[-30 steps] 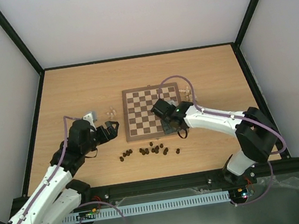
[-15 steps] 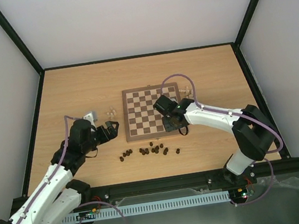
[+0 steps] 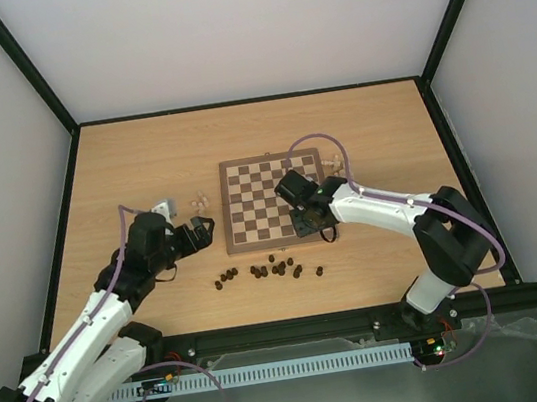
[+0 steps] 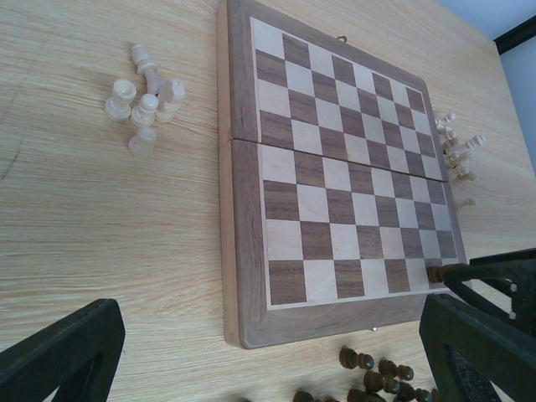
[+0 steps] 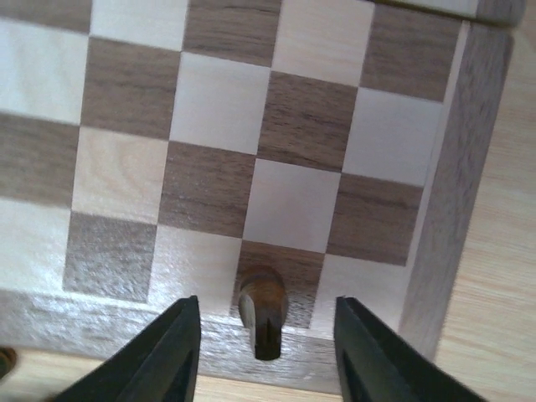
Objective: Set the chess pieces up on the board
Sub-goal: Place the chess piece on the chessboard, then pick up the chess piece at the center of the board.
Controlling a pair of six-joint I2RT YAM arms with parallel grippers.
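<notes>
Chessman (image 5: 262, 308) stands untouched on board (image 5: 456, 167) between parted fingers of right tool (image 5: 266, 328).

- My top camera: high up on the near side of the board (image 3: 275, 199), looking down, far off, whole board in frame.
- My left wrist camera: off the board's near left, oblique, nearer.
- My right wrist camera: close above its near right corner, a corner all three views share.
</notes>
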